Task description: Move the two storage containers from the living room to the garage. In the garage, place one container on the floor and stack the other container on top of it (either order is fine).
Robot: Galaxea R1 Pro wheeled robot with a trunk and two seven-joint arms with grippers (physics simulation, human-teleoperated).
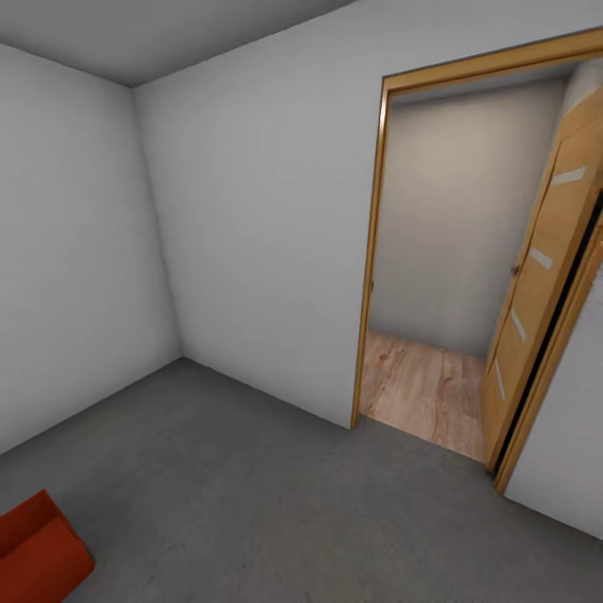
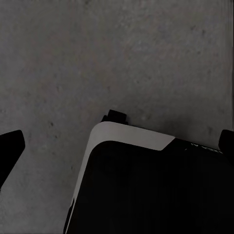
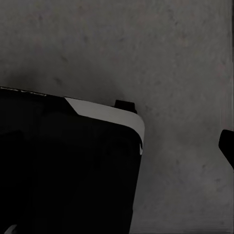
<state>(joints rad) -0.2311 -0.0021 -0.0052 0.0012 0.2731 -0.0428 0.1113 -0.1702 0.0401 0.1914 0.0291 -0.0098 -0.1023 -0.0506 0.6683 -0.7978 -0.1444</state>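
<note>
Orange-red rectangular storage container (image 1: pixel 38 553) is sitting alone on the dark grey speckled concrete floor (image 1: pixel 251 494) of the pale-walled garage, seemingly awaiting its twin from beyond the wood-framed doorway (image 1: pixel 435 335), while both grippers are hanging over the floor holding nothing, spread wide apparently.

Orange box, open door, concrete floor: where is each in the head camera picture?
Orange box (image 1: pixel 38 557), head view, on its near side wall.
Open door (image 1: pixel 544 276), head view, on its wooden panel.
Concrete floor (image 1: pixel 276 502), head view, on a bare patch.
</note>
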